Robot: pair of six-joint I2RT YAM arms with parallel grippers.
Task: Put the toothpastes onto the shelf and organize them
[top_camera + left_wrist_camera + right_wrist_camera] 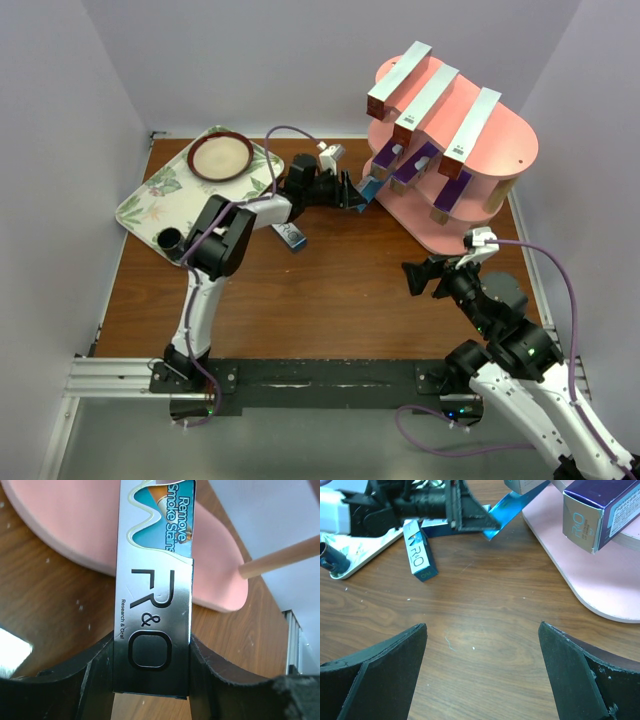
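**Box to the bottom board**

Clamps across the narrow sides of a silver-and-blue toothpaste box (154, 605) at the left gripper (152, 652), leaving the long end free to lead. Points that end at the lowest board of the shelf (505, 140), tip reaching its edge, probably to slide in flat. Stands wide apart and empty at the right gripper (482, 627), clear of the approach.

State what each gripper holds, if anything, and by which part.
Left gripper grips a silver-blue toothpaste box by its R&O logo end. Right gripper is open, holding nothing.
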